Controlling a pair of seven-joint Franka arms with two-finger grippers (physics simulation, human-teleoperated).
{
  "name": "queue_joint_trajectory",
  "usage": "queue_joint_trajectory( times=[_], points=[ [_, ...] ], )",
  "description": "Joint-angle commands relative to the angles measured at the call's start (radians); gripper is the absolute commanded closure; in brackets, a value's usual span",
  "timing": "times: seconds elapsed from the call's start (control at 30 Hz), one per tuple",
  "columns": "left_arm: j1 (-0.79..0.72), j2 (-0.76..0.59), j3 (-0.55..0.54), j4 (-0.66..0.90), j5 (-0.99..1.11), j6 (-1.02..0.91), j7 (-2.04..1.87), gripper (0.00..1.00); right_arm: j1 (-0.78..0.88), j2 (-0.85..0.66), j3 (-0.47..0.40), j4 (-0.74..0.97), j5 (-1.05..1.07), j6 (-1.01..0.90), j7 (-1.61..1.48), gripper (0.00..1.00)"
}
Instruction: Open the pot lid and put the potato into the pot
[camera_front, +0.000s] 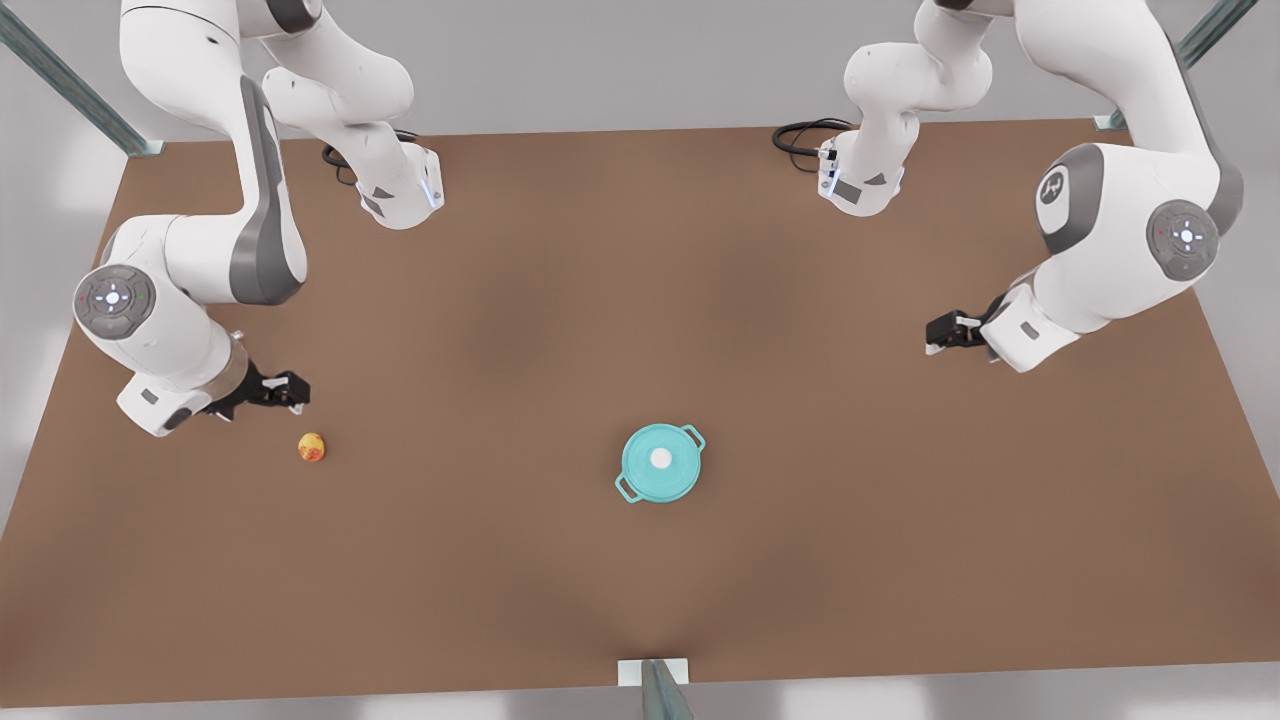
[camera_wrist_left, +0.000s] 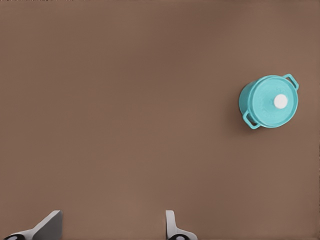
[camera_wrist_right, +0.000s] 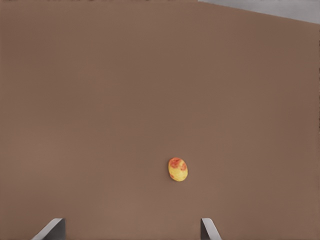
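Wide, flat brown tabletop (camera_front: 560, 300), seen from above in the front view, with two white robot arms mounted along the far edge.

Near the middle, slightly toward the near edge: small round teal pot (camera_front: 660, 463), smooth and glossy, with two loop handles on opposite sides of the rim, one pointing far-right, the other near-left. Closed by a flat round teal pot lid (camera_front: 657, 460) as wide as the pot, with a small white knob at its centre. Same pot (camera_wrist_left: 267, 102) and lid (camera_wrist_left: 272, 102) visible in the left wrist view, upright on bare table, sides a little darker than the top.

Well apart from the pot, toward the front view's left: tiny roundish potato (camera_front: 311, 447), yellow-orange with reddish patches, lying alone on the table. In the right wrist view, potato (camera_wrist_right: 177, 169) egg-shaped, red blotches on its upper part, yellow below.

Right gripper (camera_front: 286, 392) at the front view's left, hanging just beyond the potato on the far side, not touching it; fingers (camera_wrist_right: 52, 229) spread wide apart, holding nothing.

Left gripper (camera_front: 942, 333) at the front view's right, well apart from the pot, above bare table; fingers (camera_wrist_left: 47, 227) parted wide, empty.
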Motion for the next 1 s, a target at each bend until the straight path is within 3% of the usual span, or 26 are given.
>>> queue_joint_trajectory(
  times=[0.0,0.1,0.23,0.3,0.47,0.57,0.63,0.97],
  points=[
    [0.007,-0.001,0.001,0.004,-0.047,0.003,0.044,0.0,0.001,0.0,0.001,0.0,-0.003,0.046,0.018,0.0],
    [-0.019,0.017,-0.008,-0.02,-0.036,-0.032,0.035,0.0,0.001,0.0,0.0,0.0,-0.002,0.046,0.016,0.0],
    [-0.425,0.166,-0.039,0.014,0.031,0.141,-0.611,0.0,0.07,0.042,0.021,0.04,0.004,0.046,0.012,0.0],
    [-0.556,0.322,-0.039,0.144,0.109,0.219,-0.913,0.0,0.07,0.074,0.037,0.071,0.021,0.047,-0.056,0.0],
    [-0.579,0.64,0.004,0.434,0.109,0.392,-1.107,0.0,0.033,0.097,0.027,0.019,-0.04,0.142,-0.215,0.0],
    [-0.574,0.733,0.046,0.438,0.143,0.581,-1.059,0.0,-0.004,0.037,0.024,-0.219,-0.039,0.369,-0.263,0.0],
    [-0.576,0.746,0.043,0.437,0.143,0.615,-1.056,0.0,-0.022,0.031,0.024,-0.288,-0.04,0.426,-0.267,0.0],
    [-0.58,0.803,0.036,0.422,0.149,0.635,-1.02,0.0,-0.154,0.184,0.026,-0.285,0.03,0.57,-0.35,0.0]
  ],
)
